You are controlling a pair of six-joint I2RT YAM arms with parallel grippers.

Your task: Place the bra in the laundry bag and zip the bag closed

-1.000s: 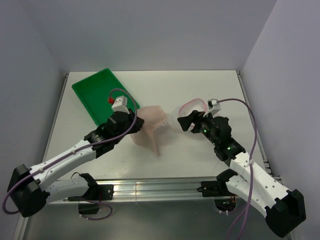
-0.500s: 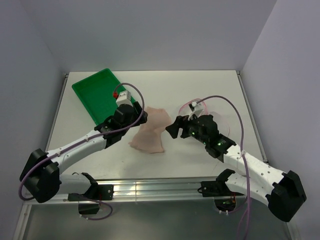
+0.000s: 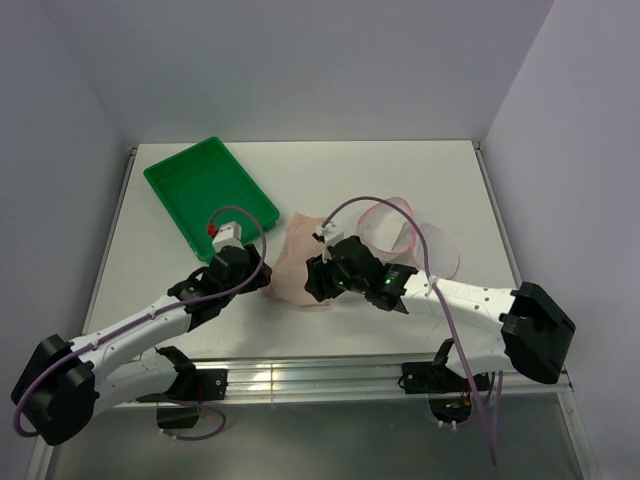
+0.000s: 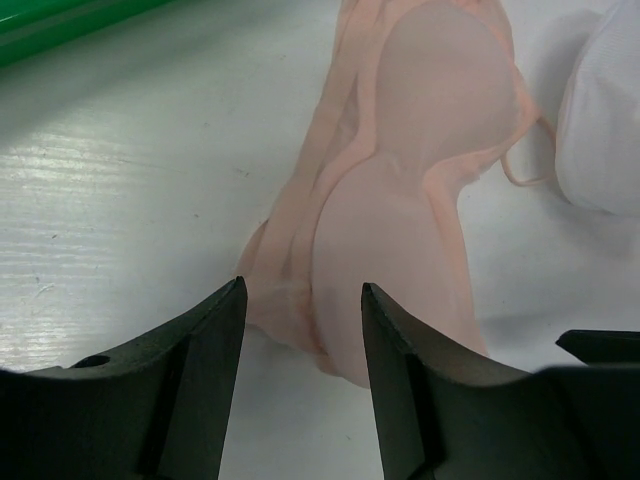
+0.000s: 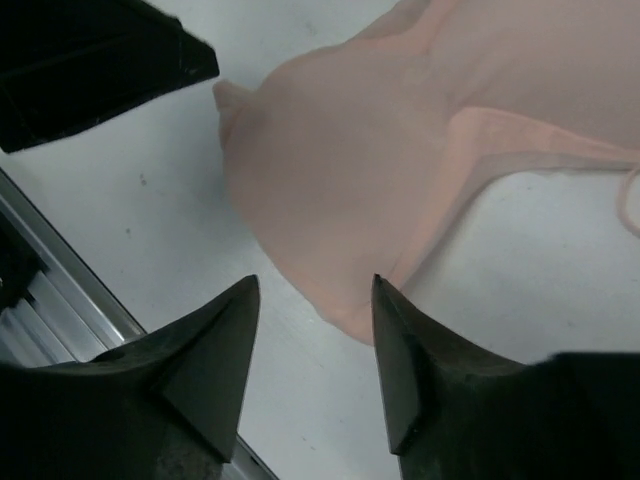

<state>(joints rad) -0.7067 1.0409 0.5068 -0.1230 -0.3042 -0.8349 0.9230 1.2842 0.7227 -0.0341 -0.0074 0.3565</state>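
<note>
The bra [image 3: 298, 262] lies flat on the surface [image 3: 400, 170] just left of the laundry bag [image 3: 415, 235], its long axis pointing away from the left end effector [image 4: 300, 290] and right end effector [image 5: 315, 285], both half-spread and empty at its near end, the right nearer the bag.

A white counter [image 3: 400, 170] fills the centre of the overhead view, enclosed by plain pale lavender-grey walls: a back wall [image 3: 300, 70] across the top of the frame, a left wall [image 3: 50, 150] and a right wall [image 3: 590, 150] angling down either side. An aluminium rail [image 3: 300, 378] runs along the counter's near edge at the bottom. Soft, even light casts only faint shadows.
</note>
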